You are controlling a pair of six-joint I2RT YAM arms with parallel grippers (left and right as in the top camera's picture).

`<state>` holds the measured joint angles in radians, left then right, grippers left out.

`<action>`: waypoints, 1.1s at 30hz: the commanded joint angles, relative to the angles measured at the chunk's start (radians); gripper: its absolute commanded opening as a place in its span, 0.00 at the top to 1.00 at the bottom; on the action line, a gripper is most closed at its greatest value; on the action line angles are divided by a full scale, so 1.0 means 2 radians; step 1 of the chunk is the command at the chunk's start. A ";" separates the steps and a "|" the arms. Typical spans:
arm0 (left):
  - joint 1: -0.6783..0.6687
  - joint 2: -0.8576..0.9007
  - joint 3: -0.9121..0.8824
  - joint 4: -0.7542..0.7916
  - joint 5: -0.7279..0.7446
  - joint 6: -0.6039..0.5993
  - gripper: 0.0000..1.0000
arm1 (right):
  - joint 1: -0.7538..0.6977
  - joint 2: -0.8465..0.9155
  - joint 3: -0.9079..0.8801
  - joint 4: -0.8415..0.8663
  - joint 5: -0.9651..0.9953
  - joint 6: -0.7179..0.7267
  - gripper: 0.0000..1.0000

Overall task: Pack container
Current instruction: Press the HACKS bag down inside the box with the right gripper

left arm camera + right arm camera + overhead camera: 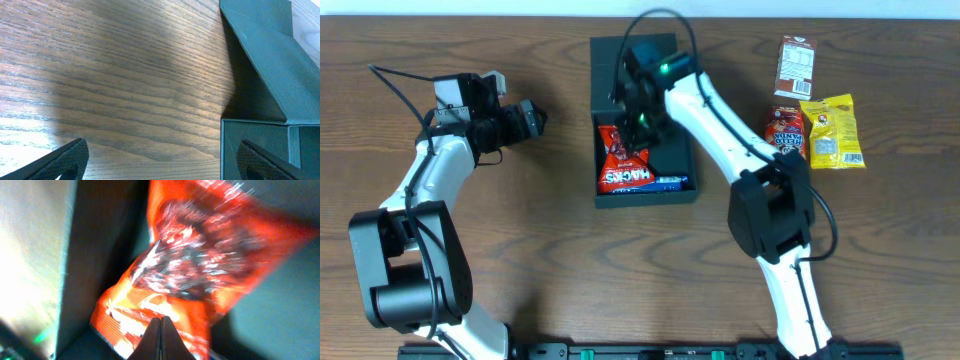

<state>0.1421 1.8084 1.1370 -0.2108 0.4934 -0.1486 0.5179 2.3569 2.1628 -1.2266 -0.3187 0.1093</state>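
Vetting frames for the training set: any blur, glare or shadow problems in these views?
Right wrist: the shiny red-orange snack packet is smeared by blur, with white glare streaks. Left wrist: sharp grain on the brown wooden table, a soft shadow over its left part. Overhead: sharp except for the motion-blurred right gripper, evenly lit, matte dark square cardboard box shows no glare.

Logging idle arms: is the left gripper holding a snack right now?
No, the left gripper is open, with only the table showing between its fingers, beside the container.
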 commanded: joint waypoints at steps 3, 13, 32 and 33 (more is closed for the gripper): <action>-0.003 -0.002 0.012 -0.016 -0.003 0.011 0.04 | -0.016 -0.010 0.006 -0.030 0.135 0.005 0.99; -0.010 -0.002 0.012 -0.023 -0.001 0.011 0.04 | -0.012 -0.007 -0.097 0.033 0.125 0.025 0.98; -0.010 -0.002 0.012 -0.035 -0.001 0.011 0.04 | 0.007 -0.007 -0.129 0.116 0.048 0.025 0.99; -0.010 -0.002 0.012 -0.035 -0.001 0.011 0.04 | 0.007 -0.007 -0.129 0.118 0.041 0.025 0.98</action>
<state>0.1226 1.8084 1.1378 -0.2779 0.4934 -0.1482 0.5220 2.3425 1.9137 -0.9974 -0.1883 0.1497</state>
